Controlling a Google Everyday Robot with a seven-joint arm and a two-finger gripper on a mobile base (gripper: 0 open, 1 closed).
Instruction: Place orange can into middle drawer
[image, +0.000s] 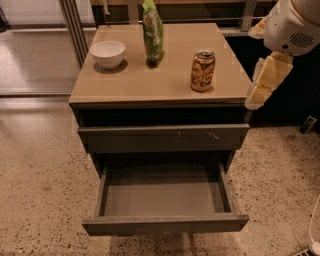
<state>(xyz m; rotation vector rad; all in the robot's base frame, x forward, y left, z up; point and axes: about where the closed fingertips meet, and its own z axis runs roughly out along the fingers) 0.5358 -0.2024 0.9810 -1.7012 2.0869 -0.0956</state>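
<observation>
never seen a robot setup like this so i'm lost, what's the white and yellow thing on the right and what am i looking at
There is just one camera view, looking down at a small grey-brown cabinet. The white shape at the upper right is the robot's arm. The pale yellow part below it is the hand, which hangs beside the cabinet's right edge and holds nothing.

On the cabinet top stand a small orange-brown drink can, a white bowl and a tall green snack bag. Lower down, the wide shallow grey-brown drawer is pulled open and empty. The drawer above it is shut.
</observation>
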